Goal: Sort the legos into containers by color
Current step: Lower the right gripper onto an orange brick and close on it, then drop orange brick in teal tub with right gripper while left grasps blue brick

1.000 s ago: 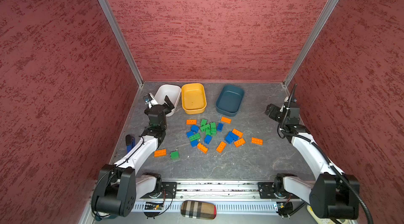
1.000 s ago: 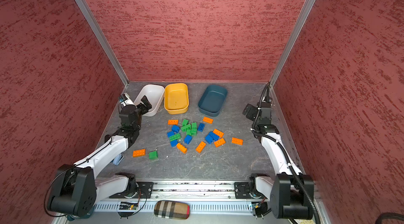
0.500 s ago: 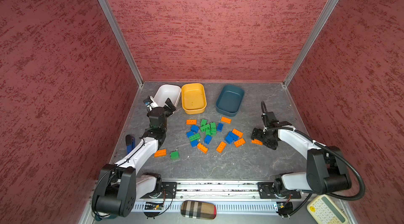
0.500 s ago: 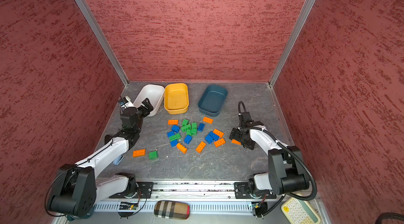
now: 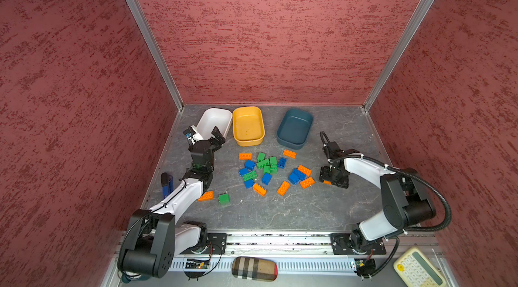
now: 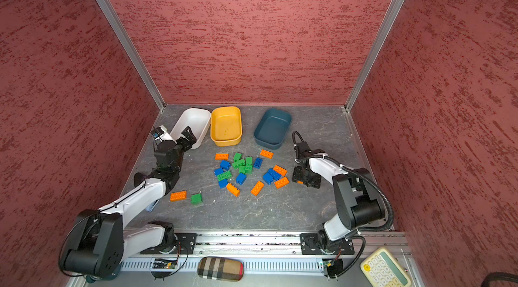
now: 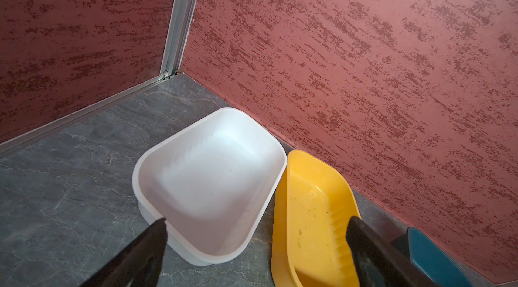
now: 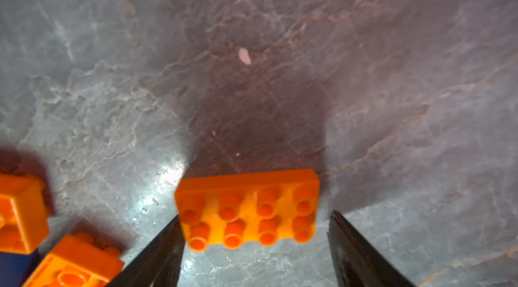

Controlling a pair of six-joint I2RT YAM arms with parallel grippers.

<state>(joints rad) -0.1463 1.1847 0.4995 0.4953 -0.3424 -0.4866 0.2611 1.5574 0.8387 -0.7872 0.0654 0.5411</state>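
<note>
The right tool is low over the table. Its two fingers are apart, one on each side of an orange brick. One finger is right at the brick's end and the other stands a bit off, so the brick is not clamped. The brick lies flat with its bumps up, just to the right of the pile of bricks. The pile is orange, blue and green, and it sits in the middle of the table in front of the tubs. The left tool is wide apart and holds nothing. It hangs by the white tub. The yellow tub touches the white one, and the blue tub stands a little apart. All the bricks lie on the table.
</note>
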